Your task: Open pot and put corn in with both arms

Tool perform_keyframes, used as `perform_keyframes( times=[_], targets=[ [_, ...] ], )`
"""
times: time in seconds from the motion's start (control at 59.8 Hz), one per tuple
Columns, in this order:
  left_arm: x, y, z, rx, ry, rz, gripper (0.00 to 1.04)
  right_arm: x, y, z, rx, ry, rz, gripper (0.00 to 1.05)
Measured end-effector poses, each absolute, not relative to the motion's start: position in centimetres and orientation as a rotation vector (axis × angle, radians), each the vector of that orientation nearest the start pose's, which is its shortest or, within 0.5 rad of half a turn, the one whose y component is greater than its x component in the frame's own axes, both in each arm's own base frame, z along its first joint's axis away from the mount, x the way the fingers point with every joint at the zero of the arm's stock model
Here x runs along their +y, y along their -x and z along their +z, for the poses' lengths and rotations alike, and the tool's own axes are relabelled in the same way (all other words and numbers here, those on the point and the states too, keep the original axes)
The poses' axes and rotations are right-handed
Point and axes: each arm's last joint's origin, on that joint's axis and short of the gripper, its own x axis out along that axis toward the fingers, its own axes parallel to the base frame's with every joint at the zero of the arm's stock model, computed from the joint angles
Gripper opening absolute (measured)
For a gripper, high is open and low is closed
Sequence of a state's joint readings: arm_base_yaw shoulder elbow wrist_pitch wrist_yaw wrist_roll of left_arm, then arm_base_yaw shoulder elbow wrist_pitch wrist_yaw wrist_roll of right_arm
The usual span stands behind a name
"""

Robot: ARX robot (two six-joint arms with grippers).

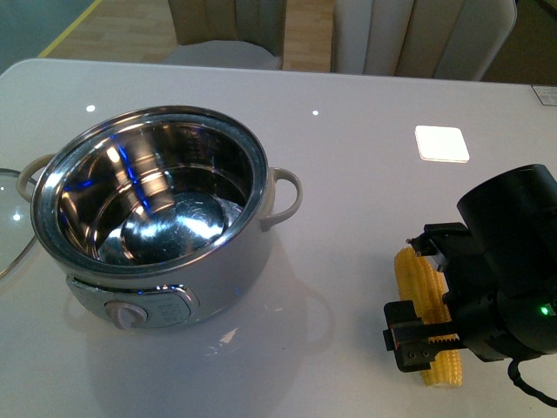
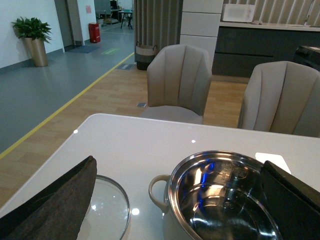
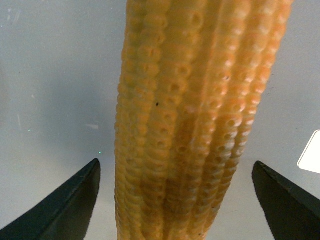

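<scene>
The right pincer (image 1: pixel 412 294) hung released over the corn (image 1: pixel 418 277). In its wrist view, the two dark wedge-shaped fingers (image 3: pixel 65 210) stood clear of the cob on either side, with bare bench showing in both gaps. Only the finger ends showed there, cut off by the frame. From the front, the blocky black wrist and its small green light (image 1: pixel 546 309) hid the cob's right flank and part of its middle, and the arm behind ran out of the picture.

The corn (image 3: pixel 175 125) lay flat on the bench (image 1: pixel 348 131), well to the right of the pot and nearer the robot. It was yellow-orange, with rows of dimpled kernels. Both of its ends were cut off in the wrist view.

The left pincer (image 2: pixel 170 210) showed only in its own wrist view. Its two matte, grainy black fingers (image 2: pixel 55 205) were spread wide and held nothing. They sat above the pot, and one covered part of the right-hand rim.

The pot (image 1: pixel 239 279) stood uncovered. It had a rounded white body, a mirror-bright steel bowl streaked with blue reflections, a cream loop handle (image 1: pixel 287 196) at the right side and a round knob (image 1: pixel 128 315) low on the front. In the left wrist view, the lower part of the pot (image 2: pixel 172 190) was cropped.

Just to the left of the pot, a glass lid (image 2: pixel 107 210) with a metal rim lay flat on the bench. In the front view only a thin arc of it (image 1: pixel 9 222) was visible.

The bench was glossy and pale. It carried a bright white square (image 1: pixel 441 144) beyond the pot to the right, and I could not tell what that was. Padded beige chairs (image 2: pixel 180 80) stood behind the pot.
</scene>
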State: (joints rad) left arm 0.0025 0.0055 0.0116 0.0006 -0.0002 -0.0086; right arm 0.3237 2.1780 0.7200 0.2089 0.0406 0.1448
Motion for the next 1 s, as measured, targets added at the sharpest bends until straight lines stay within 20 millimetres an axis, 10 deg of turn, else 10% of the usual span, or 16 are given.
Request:
perform_keyframes(
  times=[0.384,0.735,1.003],
  targets=[
    [0.0,-9.7,16.7,-0.007,0.008,0.003,0.98,9.1,-27.4,0.1,1.204,0.070,0.161,0.30],
    [0.0,-9.7,16.7,-0.007,0.009,0.003,0.98,9.1,-27.4,3.6,1.107,-0.084,0.201,0.20],
    [0.0,-9.7,16.7,-0.007,0.009,0.003,0.98,9.5,-28.5,10.2,0.964,-0.258,0.257,0.16]
  ],
)
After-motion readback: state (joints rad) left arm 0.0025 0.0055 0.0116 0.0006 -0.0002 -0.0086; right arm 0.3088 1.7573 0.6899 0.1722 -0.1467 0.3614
